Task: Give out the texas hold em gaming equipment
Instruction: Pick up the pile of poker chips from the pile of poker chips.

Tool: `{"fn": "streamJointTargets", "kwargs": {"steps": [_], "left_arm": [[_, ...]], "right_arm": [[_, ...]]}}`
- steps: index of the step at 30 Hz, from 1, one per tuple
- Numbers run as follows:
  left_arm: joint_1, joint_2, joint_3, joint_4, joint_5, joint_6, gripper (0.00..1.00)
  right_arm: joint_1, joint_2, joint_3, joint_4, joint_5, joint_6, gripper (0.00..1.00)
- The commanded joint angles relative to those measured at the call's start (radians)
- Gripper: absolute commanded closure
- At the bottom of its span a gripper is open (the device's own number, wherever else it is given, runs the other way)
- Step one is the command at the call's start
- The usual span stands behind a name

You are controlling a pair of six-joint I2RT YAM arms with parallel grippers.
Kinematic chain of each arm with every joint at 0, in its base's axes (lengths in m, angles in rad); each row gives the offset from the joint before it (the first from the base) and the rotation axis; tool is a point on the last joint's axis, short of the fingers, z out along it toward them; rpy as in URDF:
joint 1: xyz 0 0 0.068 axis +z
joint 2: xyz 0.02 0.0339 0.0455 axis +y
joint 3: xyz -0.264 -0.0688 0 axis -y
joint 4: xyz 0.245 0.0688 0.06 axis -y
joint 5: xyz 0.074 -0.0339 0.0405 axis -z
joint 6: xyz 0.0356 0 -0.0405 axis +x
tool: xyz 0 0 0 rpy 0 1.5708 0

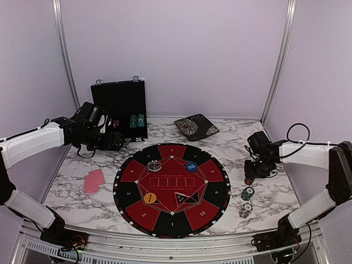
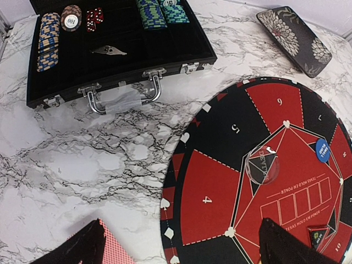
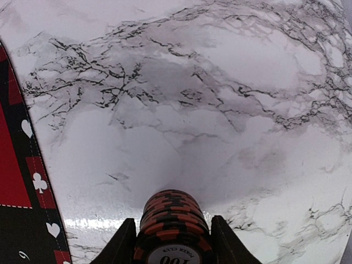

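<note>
My right gripper (image 3: 173,245) is shut on a stack of red-and-black poker chips (image 3: 173,217), over the marble right of the mat; it shows in the top view (image 1: 254,171). A green chip stack (image 1: 247,193) and a white-black stack (image 1: 245,210) stand nearer on the table. My left gripper (image 2: 179,254) is open and empty, above the mat's left edge near the case; it shows in the top view (image 1: 113,141). Red-backed cards (image 1: 94,180) lie left of the mat, by my left finger (image 2: 113,252). A clear button (image 2: 261,165), a blue button (image 2: 323,149) and an orange button (image 1: 149,197) lie on the mat.
The round red-and-black mat (image 1: 171,220) fills the table's middle. The open black case (image 2: 121,60) at the back left holds chip stacks (image 2: 48,41) and red dice (image 2: 93,17). A dark floral tray (image 1: 196,127) sits at the back. Walls close in the sides and back.
</note>
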Motion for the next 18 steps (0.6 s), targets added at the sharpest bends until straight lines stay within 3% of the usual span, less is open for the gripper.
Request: {"fn": "streamJointTargets", "kwargs": {"steps": [1,7,18], "left_arm": [[-0.001,-0.007,-0.010,0.014,0.010,0.003,0.01],[-0.001,-0.005,-0.010,0.014,0.012,0.003,0.01],[0.000,-0.001,-0.010,0.015,0.013,0.002,0.01]], "right_arm": [[-0.010,0.014,0.003,0.010,0.013,0.004,0.67],[-0.009,0.026,-0.001,0.012,0.011,0.006,0.58],[-0.010,0.041,-0.007,0.021,0.006,0.004,0.54]]}}
